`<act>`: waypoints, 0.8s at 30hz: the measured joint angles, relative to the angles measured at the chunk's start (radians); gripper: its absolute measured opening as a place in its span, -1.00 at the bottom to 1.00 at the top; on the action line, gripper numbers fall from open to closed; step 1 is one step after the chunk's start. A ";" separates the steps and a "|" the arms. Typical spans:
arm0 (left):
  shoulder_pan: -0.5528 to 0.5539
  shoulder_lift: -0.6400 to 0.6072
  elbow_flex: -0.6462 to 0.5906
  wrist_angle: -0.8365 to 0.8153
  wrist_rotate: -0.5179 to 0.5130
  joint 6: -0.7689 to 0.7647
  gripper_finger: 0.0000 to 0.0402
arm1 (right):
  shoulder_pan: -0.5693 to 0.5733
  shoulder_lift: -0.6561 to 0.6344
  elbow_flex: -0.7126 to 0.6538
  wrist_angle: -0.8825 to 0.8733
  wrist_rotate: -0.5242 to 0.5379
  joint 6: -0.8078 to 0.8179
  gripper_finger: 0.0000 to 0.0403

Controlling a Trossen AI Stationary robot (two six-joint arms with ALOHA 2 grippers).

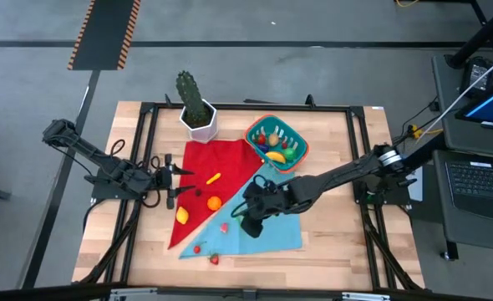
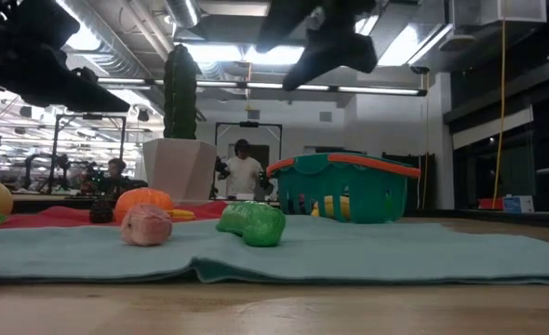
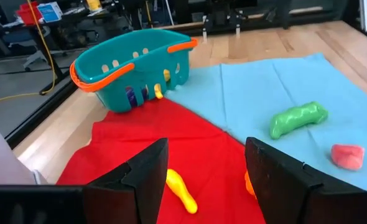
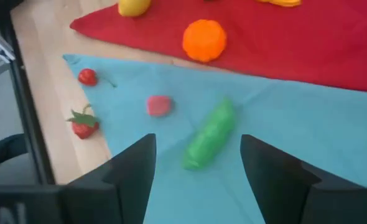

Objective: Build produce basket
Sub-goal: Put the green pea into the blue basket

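The teal basket [image 1: 290,151] with an orange-red rim stands at the table's far right and holds several toy fruits. Loose produce lies on the red cloth [image 1: 221,159] and the blue cloth [image 1: 280,230]: a green cucumber [image 4: 211,134], a pink piece [image 4: 159,104], an orange [image 4: 203,39], a lemon [image 1: 181,215], a yellow piece [image 3: 180,191] and red berries [image 4: 83,124]. My right gripper [image 4: 198,155] is open, above the cucumber and clear of it in the low view [image 2: 326,42]. My left gripper [image 3: 205,162] is open and empty over the red cloth's left edge [image 1: 173,180].
A white pot with a cactus [image 1: 198,117] stands at the far edge, left of the basket. The two cloths overlap at the table's middle. Bare wood shows along the near edge and to the right of the blue cloth. People show in the room beyond.
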 joint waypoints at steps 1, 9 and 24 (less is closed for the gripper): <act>0.000 0.000 0.000 -0.004 0.000 0.000 0.02 | 0.000 0.018 0.019 -0.003 -0.005 0.011 0.17; 0.000 0.000 0.000 -0.018 0.000 0.000 0.02 | 0.000 0.118 0.113 -0.015 -0.079 0.128 0.17; 0.000 0.000 0.000 -0.068 0.004 -0.003 0.02 | 0.000 0.207 0.114 -0.025 -0.146 0.250 -0.05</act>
